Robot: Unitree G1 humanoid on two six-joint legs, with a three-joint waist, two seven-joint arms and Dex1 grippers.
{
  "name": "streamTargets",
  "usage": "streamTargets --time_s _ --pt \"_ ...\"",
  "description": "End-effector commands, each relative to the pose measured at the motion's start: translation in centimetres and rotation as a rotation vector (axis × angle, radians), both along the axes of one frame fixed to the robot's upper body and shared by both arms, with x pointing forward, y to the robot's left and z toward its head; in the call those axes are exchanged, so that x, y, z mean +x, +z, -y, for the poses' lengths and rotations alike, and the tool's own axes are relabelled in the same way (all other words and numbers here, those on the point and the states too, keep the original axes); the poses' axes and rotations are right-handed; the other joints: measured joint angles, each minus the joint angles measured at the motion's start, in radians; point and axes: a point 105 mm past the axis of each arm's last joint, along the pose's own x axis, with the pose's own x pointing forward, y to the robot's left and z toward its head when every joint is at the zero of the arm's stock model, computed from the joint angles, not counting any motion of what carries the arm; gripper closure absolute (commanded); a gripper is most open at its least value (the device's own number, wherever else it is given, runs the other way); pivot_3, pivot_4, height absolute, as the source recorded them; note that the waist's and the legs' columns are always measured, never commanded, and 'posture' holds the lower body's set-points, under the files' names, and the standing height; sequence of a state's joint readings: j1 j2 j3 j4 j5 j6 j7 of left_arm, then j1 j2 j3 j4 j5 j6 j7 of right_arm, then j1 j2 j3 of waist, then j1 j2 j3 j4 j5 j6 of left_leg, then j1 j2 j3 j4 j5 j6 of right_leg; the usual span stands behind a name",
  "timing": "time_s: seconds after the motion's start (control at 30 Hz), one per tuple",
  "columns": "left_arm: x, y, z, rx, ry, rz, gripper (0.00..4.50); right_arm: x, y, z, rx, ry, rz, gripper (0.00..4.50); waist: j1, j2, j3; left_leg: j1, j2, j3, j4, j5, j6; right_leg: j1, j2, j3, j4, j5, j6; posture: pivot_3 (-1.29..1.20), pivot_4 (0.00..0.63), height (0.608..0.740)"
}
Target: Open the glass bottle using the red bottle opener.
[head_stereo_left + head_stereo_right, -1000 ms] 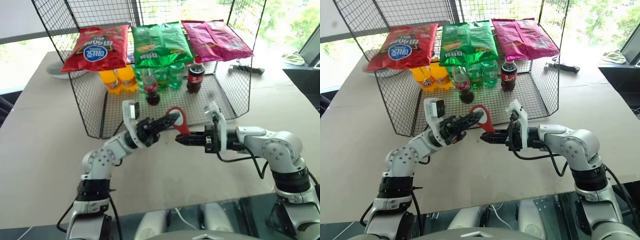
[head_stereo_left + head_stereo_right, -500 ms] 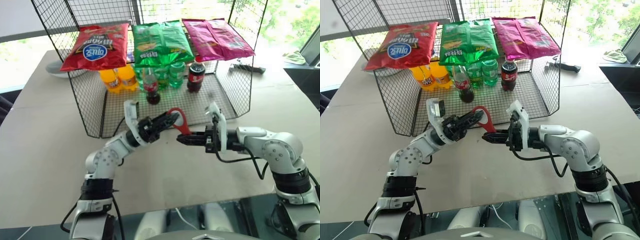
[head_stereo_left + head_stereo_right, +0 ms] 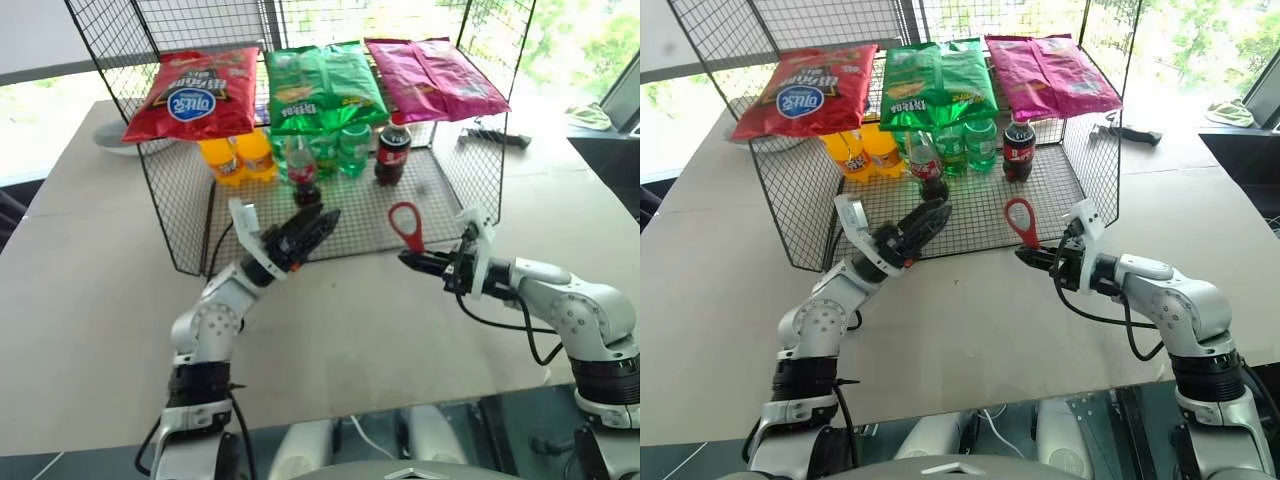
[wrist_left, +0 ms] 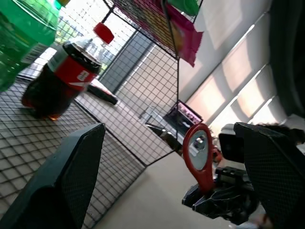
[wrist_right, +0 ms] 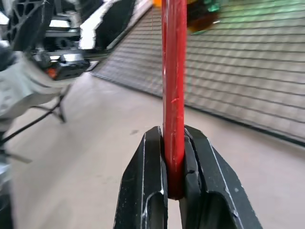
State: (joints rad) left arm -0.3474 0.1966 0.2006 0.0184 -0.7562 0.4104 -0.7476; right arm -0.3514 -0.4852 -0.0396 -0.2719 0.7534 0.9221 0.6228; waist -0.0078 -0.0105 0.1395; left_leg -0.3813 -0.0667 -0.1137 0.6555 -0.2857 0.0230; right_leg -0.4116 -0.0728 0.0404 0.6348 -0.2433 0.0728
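Right of centre in the frame, the right gripper (image 3: pixel 412 261) pinches the stiff, light red bottle opener (image 3: pixel 406 224) by its handle, while the left gripper (image 3: pixel 313 229), spread wide, faces the fragile, slippery glass bottle (image 3: pixel 303 174), best taken at its label band.

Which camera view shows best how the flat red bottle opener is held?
The right wrist view: the right hand is shut on the flat red bottle opener, seen edge-on between both fingers. The eye views and left wrist view show its ring head upright, the grip small.

The right claw (image 3: pixel 408 260) pinches the red bottle opener (image 3: pixel 405 224) upright, apart from the spread left claw (image 3: pixel 318 226).
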Motion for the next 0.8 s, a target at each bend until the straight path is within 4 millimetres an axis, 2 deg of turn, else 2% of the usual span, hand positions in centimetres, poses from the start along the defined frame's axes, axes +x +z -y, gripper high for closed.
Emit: streamTargets --time_s 0.03,0.1,0.2,0.47,0.67,0.8 --pt "2.0 2.4 -2.3 0.069 0.274 0.192 0.05 0.6 1.3 0.6 0.024 -0.060 0.089 4.50 0.001 0.000 0.000 0.000 0.000 0.000 0.000 0.000 0.000 0.000 0.000 0.000 0.000 0.000 0.000 0.00 0.150 0.740" --pt "3.0 2.3 -2.5 0.240 0.383 0.278 0.05 0.8 1.4 0.7 0.031 -0.082 0.110 4.50 0.002 -0.001 -0.001 0.000 0.000 0.000 0.001 0.000 0.000 0.000 0.000 0.000 0.001 0.000 0.000 0.00 0.150 0.740" --pt "4.3 2.0 -2.2 0.372 0.448 0.344 0.05 1.1 1.8 0.5 0.045 -0.098 0.138 4.50 0.001 -0.001 -0.001 0.000 0.000 0.001 0.001 0.000 0.000 0.000 0.000 0.000 0.001 0.000 0.000 0.00 0.150 0.740" --pt "7.7 2.1 -1.4 0.486 0.514 0.381 0.05 1.4 3.0 -0.4 0.073 -0.128 0.213 4.50 0.002 -0.002 0.000 -0.001 -0.001 0.000 0.003 0.000 0.000 0.000 0.000 -0.001 0.002 0.000 0.000 0.00 0.150 0.740" --pt "9.6 3.1 -1.2 0.487 0.583 0.370 0.05 1.3 3.0 0.0 0.063 -0.157 0.230 4.50 -0.004 -0.002 0.000 -0.001 -0.001 -0.001 0.005 0.000 0.000 0.000 0.000 -0.001 0.004 0.000 0.000 0.00 0.150 0.740" --pt "10.6 2.6 -0.7 0.512 0.579 0.320 0.05 1.4 3.2 0.4 0.060 -0.180 0.243 4.50 -0.005 -0.002 0.000 -0.002 -0.002 -0.001 0.009 0.000 0.000 -0.001 0.000 -0.002 0.007 0.000 0.000 0.00 0.150 0.740"
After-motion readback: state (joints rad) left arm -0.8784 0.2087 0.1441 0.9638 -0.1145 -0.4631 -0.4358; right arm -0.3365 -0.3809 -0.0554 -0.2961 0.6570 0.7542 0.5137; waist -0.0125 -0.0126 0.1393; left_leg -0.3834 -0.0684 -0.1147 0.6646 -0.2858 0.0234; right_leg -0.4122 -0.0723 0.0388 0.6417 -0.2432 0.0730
